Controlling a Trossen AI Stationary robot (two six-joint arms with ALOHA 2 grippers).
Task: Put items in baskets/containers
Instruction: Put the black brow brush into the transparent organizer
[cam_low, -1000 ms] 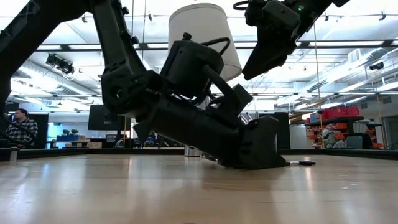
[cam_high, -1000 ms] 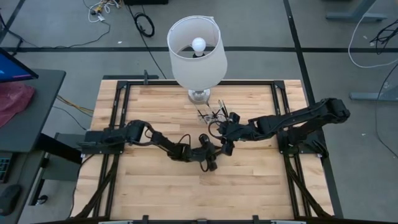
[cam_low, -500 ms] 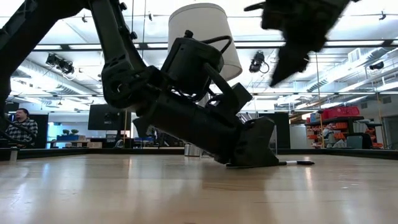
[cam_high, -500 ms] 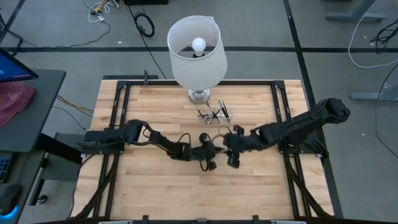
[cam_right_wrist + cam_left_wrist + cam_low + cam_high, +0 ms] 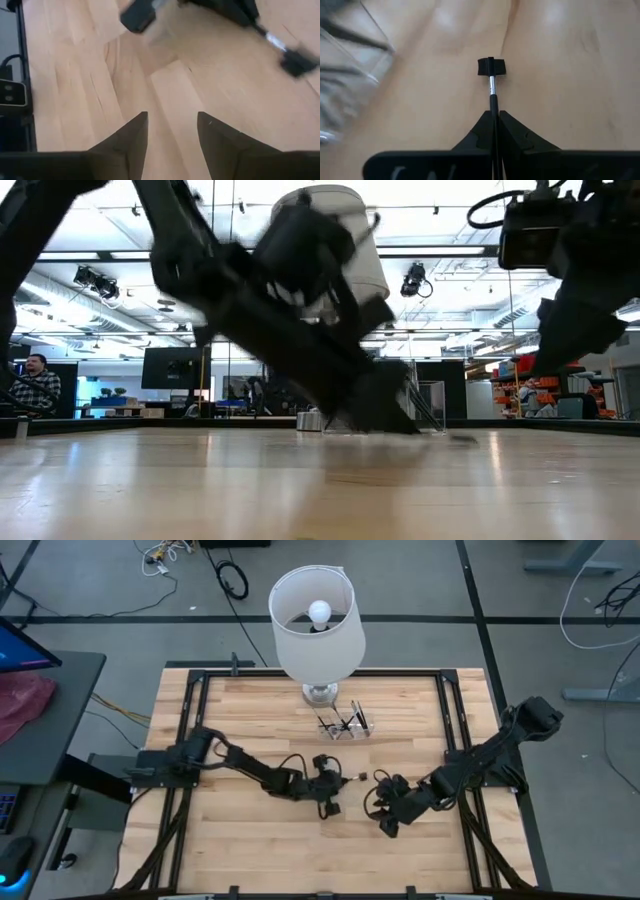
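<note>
One makeup brush (image 5: 491, 75), with a dark handle, a short silver ferrule and a small flat black bristle head, is clamped in the left gripper (image 5: 493, 117). The jaws are pressed together on the handle, and the bristle end projects forward past the fingertips over the wooden table (image 5: 240, 840). In the high view this gripper (image 5: 335, 780) sits near the table's middle, with the brush tip (image 5: 360, 778) showing just beyond it toward the right arm.

The clear plastic box (image 5: 345, 724) stands on the far half of the table, just in front of the lamp base (image 5: 319, 693). Several thin brushes lie crossed inside it; their number cannot be made out. The left gripper and its brush are near the box on the near side, apart from it. A blurred edge of the box (image 5: 350, 60) shows in the left wrist view.

The right gripper (image 5: 388, 821) hangs over the table's near right part, apart from the left gripper and well apart from the box. Its two dark fingers (image 5: 131, 137) stand spread with bare wood between them; nothing is held.

A white lampshade (image 5: 316, 622) with an unlit bulb rises over the lamp base at the far edge. In the low view a seated person (image 5: 30, 385) shows in the room behind.
</note>
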